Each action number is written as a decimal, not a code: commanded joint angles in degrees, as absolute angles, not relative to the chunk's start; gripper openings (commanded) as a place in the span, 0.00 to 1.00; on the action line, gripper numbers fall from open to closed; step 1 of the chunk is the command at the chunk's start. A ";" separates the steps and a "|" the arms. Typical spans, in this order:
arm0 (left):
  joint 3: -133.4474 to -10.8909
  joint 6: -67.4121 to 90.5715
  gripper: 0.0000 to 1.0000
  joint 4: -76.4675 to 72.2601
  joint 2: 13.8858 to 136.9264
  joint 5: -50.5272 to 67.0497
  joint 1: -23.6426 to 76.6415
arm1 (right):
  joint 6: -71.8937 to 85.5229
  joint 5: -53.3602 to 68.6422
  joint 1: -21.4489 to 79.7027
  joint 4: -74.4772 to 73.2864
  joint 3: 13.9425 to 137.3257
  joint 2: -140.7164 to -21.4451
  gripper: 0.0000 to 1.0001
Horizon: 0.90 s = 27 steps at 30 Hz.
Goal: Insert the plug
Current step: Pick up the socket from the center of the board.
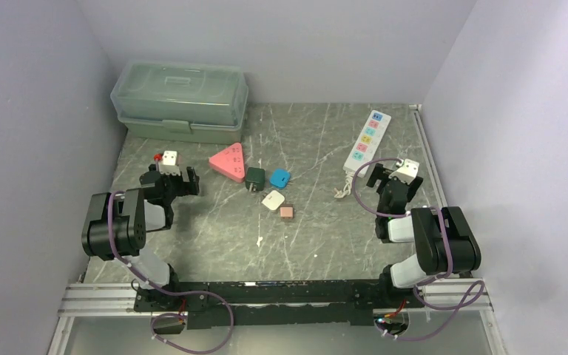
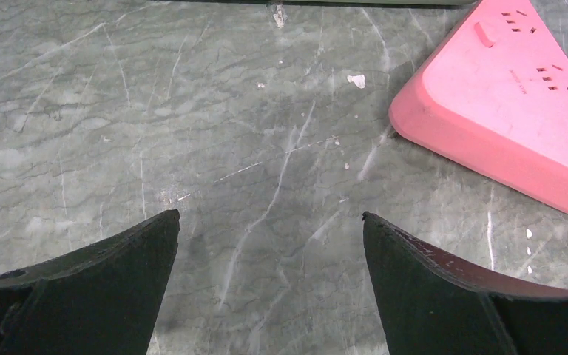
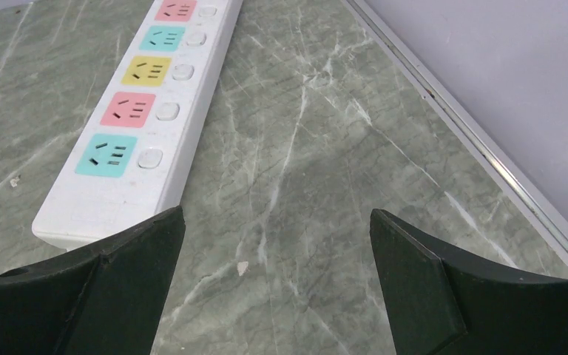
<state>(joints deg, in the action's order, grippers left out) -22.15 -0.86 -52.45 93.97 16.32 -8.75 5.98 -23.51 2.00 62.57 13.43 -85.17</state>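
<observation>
A white power strip (image 1: 367, 141) with coloured sockets lies at the back right; it also shows in the right wrist view (image 3: 137, 126). A pink triangular socket block (image 1: 228, 162) lies mid-left and shows in the left wrist view (image 2: 514, 111). Several loose plugs lie in the middle: dark green (image 1: 255, 177), blue (image 1: 280, 178), white (image 1: 273, 200) and a small brown one (image 1: 287, 213). My left gripper (image 1: 168, 176) is open and empty, left of the pink block. My right gripper (image 1: 392, 175) is open and empty, just right of the strip's near end.
A translucent green lidded box (image 1: 180, 100) stands at the back left. The strip's white cord (image 1: 344, 188) curls near its near end. Walls close the table on the left, back and right, with a metal rail (image 3: 473, 140) along the right edge.
</observation>
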 commanded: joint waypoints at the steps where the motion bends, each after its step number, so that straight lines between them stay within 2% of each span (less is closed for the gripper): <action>1: -22.55 -1.28 0.99 -54.70 93.52 15.78 -8.52 | 5.84 -23.29 1.76 64.08 13.71 -84.38 1.00; 13: -22.48 -0.82 0.99 -55.17 92.96 16.31 -8.78 | 6.01 -24.35 1.85 63.08 13.79 -83.13 1.00; 15: -24.54 -0.44 0.99 -49.42 90.56 16.95 -9.45 | 4.84 -22.58 2.03 63.84 12.87 -81.35 1.00; 16: -26.18 -0.38 0.99 -43.87 89.43 17.46 -9.75 | 4.68 -25.59 2.85 62.58 12.95 -79.65 1.00; 19: -34.74 -5.17 0.99 -23.93 86.51 21.20 -9.96 | 10.06 -30.65 3.12 44.32 18.28 -71.08 1.00; 21: -37.85 -6.49 0.99 -15.82 86.00 20.67 -10.02 | 15.66 -31.16 2.67 31.00 24.10 -68.82 1.00; 24: -39.04 -7.88 0.99 -10.94 83.25 19.37 -10.17 | 25.91 -28.59 2.61 22.91 29.23 -69.06 1.00; 27: -42.62 -6.32 0.99 -3.00 79.21 19.57 -10.43 | 26.28 -18.58 2.55 18.31 34.53 -70.77 1.00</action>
<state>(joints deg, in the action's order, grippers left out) -38.70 -5.61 -17.89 84.14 18.63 -9.87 18.63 -26.85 2.70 31.62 28.23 -69.60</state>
